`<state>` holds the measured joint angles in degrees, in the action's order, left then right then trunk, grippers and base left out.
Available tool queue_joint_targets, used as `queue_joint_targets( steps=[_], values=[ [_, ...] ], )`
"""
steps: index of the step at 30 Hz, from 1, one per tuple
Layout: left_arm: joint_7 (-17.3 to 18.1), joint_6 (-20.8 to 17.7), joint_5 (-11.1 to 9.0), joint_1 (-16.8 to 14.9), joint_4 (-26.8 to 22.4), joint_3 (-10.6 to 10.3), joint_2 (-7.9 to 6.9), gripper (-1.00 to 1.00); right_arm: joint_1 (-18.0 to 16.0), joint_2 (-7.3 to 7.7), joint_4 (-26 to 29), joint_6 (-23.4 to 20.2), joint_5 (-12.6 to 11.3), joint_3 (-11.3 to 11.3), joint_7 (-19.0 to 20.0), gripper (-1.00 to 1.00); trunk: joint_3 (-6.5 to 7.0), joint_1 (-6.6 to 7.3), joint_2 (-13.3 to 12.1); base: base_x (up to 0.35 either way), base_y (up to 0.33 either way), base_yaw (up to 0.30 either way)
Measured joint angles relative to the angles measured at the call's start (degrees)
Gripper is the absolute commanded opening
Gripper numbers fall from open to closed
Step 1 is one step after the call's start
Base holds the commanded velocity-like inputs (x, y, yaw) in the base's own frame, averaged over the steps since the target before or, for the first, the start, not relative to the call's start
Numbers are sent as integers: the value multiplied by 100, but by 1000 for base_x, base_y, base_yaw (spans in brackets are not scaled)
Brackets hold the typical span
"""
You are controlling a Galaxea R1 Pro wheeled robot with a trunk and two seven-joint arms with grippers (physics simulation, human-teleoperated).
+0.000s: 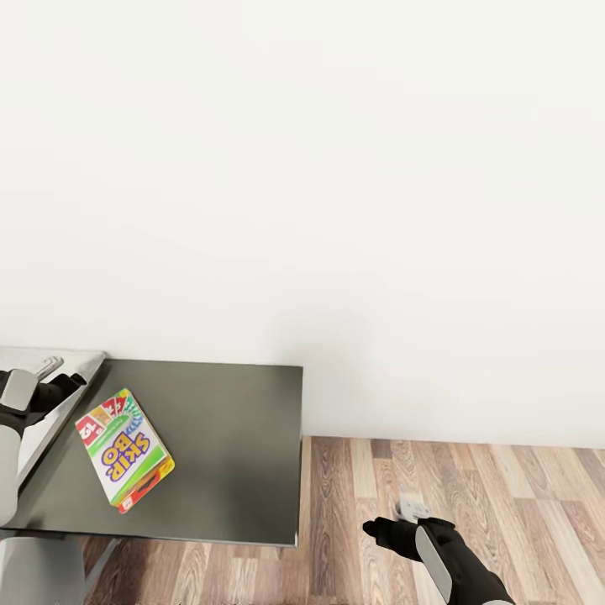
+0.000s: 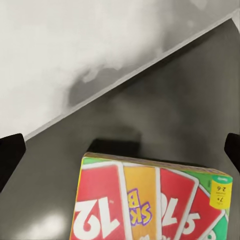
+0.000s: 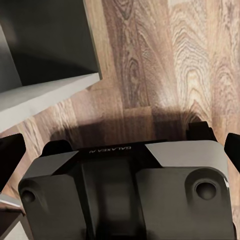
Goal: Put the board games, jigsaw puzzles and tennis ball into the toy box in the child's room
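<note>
So the SKIP BO box [image 1: 125, 449] was lying flat on the dark grey lower section of the table [image 1: 227, 437], over toward its left side and turned at an angle, not touching anything else. The left gripper [image 1: 42, 370] sat just to the far left of it, up where the dark surface meets the light grey top [image 1: 71, 361], close to the box's far corner but apart from it. In the left wrist view the box [image 2: 150, 200] lay right ahead of that gripper, with the two dark fingertips [image 2: 10, 155] spread wide at either edge and nothing between them, so its jaws were apart and empty.

The right gripper [image 1: 382, 531] was well off to the right, past the table's edge, hovering over the wood floor [image 1: 470, 496] nearer the robot. Its wrist camera looked down at the robot's own grey base [image 3: 130, 190] and floorboards, fingertips [image 3: 10, 150] wide apart too, holding nothing. Plain white wall [image 1: 336, 168] behind everything.
</note>
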<state>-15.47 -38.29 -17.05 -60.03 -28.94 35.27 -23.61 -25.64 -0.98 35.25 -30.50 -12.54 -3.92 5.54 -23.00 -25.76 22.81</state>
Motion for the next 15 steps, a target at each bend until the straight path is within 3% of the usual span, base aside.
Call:
queue_joint_targets(
  steps=[7,15],
  values=[
    [-3,-310,-702,-3,-11,-29,80,100,0,0,0,6,2,6,1,100,-60,0,0,0,0,0],
    [-6,-409,-839,-6,-24,-44,81,100,0,4,1,12,2,9,2,100,-70,0,1,0,0,0]
  ],
)
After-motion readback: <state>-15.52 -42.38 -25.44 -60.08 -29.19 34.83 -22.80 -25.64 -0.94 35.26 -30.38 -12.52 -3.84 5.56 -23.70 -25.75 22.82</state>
